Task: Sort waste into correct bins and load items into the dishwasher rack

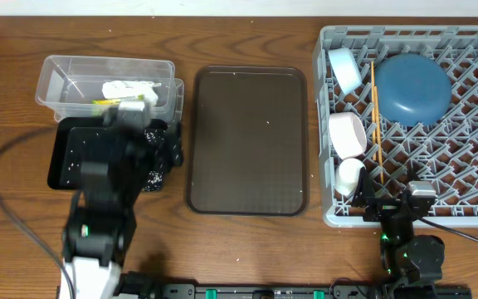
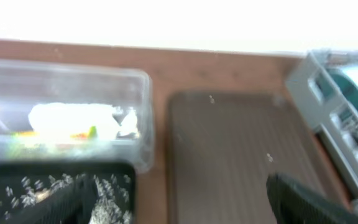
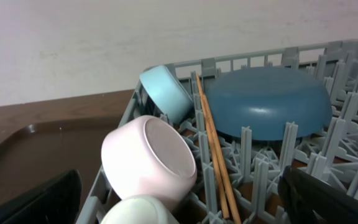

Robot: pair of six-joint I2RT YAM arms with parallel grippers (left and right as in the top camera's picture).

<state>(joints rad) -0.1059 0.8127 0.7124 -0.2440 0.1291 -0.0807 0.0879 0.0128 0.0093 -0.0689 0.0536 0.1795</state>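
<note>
Wooden surface [image 1: 7, 50] carries everything. The napkin [image 1: 127, 86] and snack wrapper [image 2: 55, 134] lie in the clear tub [image 1: 56, 75], and the rice grains [image 2: 104, 186] lie in the black tray [image 1: 60, 170], probably to keep dry trash apart from food scraps. The dark blue bowl [image 1: 413, 87], light blue bowl [image 1: 344, 68], white bowl [image 1: 346, 133], cup [image 1: 349, 176] and chopsticks [image 1: 375, 116] sit in the dishwasher rack [image 1: 405, 33], the bowls tipped between pegs, likely to drain. The left end effector [image 2: 176, 190], over the bins, and the right end effector [image 3: 179, 186], at the rack's near edge, both have fingers apart and hold nothing.

Table [image 1: 247, 249]; rack [image 1: 405, 31], tub [image 1: 65, 83], brown tray [image 1: 247, 141]
</note>
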